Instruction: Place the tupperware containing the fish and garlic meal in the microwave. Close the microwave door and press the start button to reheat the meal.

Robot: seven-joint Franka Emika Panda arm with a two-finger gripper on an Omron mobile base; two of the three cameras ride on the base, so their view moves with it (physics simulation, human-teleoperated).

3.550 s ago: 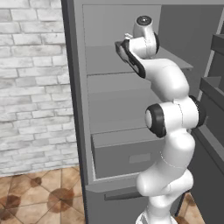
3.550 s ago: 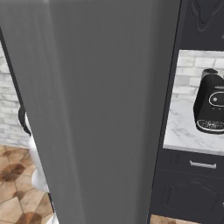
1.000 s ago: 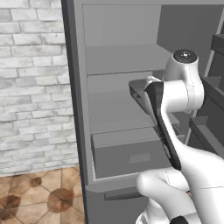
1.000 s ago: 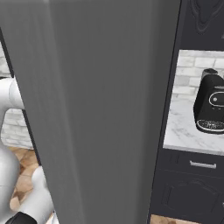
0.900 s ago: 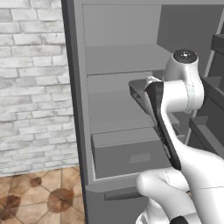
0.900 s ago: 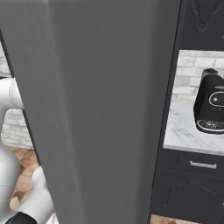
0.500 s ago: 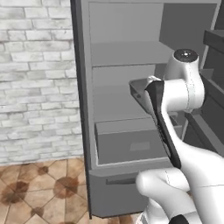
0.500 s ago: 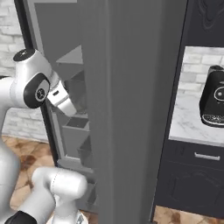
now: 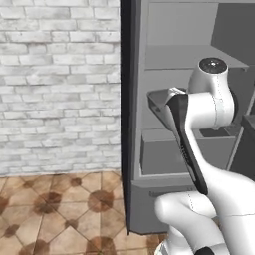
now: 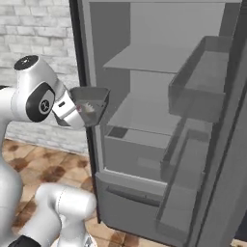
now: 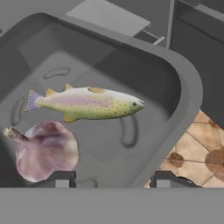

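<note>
Our gripper (image 10: 83, 113) is clamped on the container (image 10: 91, 103) rim, holding the fish (image 11: 87, 103) and garlic (image 11: 46, 151) just outside the fridge's (image 10: 144, 120) left edge.

Inside grey tupperware (image 11: 178, 72), on its bottom: fish (image 11: 87, 103) lying on its side, garlic (image 11: 46, 151) just beside it. Beyond, open fridge (image 10: 120, 202) with upper shelf (image 10: 144, 62), lower shelf (image 10: 142, 116), drawer (image 10: 130, 157) underneath, bins (image 10: 202, 82) on the door. Below, brown tiled floor (image 9: 60, 209).

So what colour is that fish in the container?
Yellow-green with a pinkish stripe and dark speckles; the fish shows best in the hand view.
</note>
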